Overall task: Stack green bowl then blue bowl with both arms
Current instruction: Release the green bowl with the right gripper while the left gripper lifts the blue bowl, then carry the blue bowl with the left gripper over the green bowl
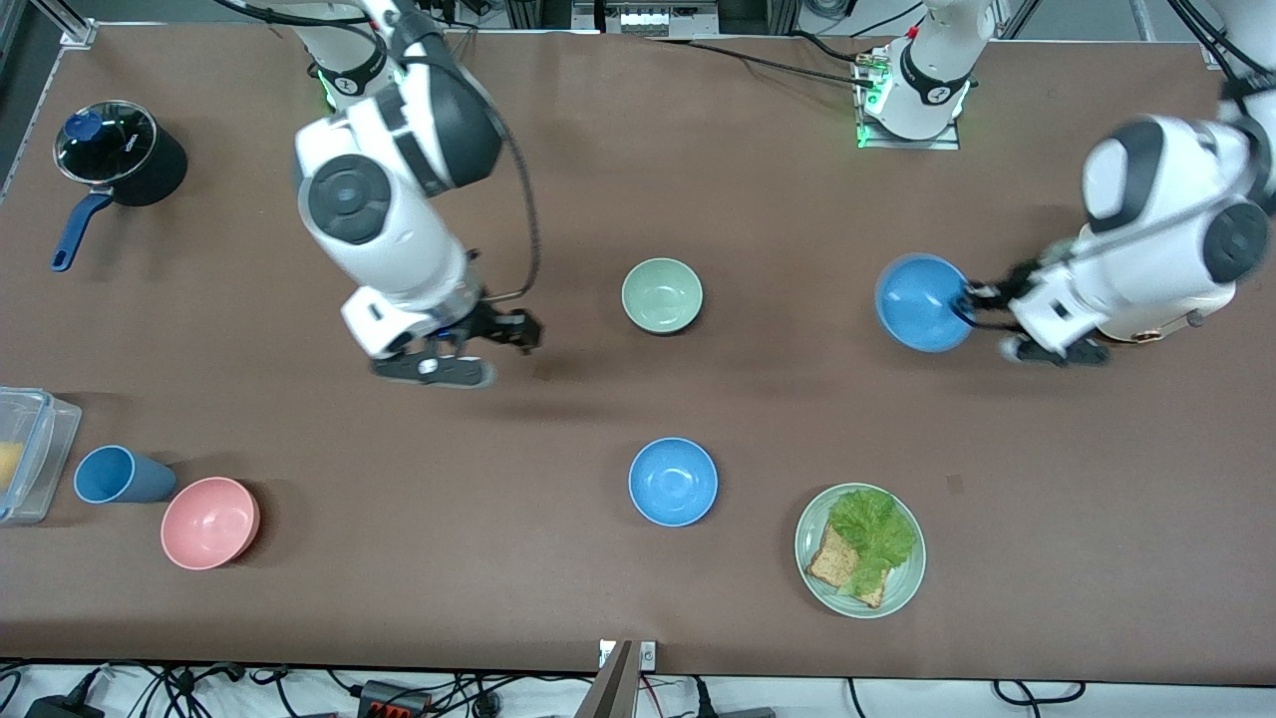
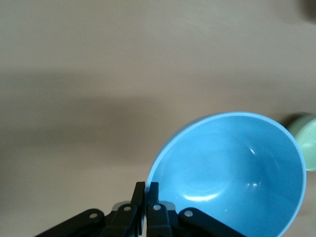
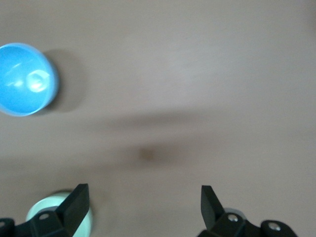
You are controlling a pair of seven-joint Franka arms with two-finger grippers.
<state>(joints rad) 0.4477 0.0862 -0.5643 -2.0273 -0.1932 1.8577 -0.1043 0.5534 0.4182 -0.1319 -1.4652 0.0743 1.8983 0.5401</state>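
Observation:
The green bowl (image 1: pixel 662 295) sits upright near the table's middle. My left gripper (image 1: pixel 972 304) is shut on the rim of a blue bowl (image 1: pixel 925 302) and holds it tilted above the table, toward the left arm's end from the green bowl. In the left wrist view my left gripper (image 2: pixel 146 185) pinches this blue bowl (image 2: pixel 232 173), and the green bowl's edge (image 2: pixel 303 140) shows past it. A second blue bowl (image 1: pixel 673 482) sits nearer the front camera than the green bowl. My right gripper (image 1: pixel 526 332) is open and empty beside the green bowl, toward the right arm's end. In the right wrist view it (image 3: pixel 143 197) hangs over bare table, the green bowl (image 3: pixel 57 210) by one finger.
A pale-green plate (image 1: pixel 902 588) with toast and lettuce lies near the front edge. A pink bowl (image 1: pixel 209 522), a blue cup (image 1: pixel 120 475) and a clear container (image 1: pixel 25 454) stand at the right arm's end. A black pot (image 1: pixel 120 155) with a blue handle sits farther back there.

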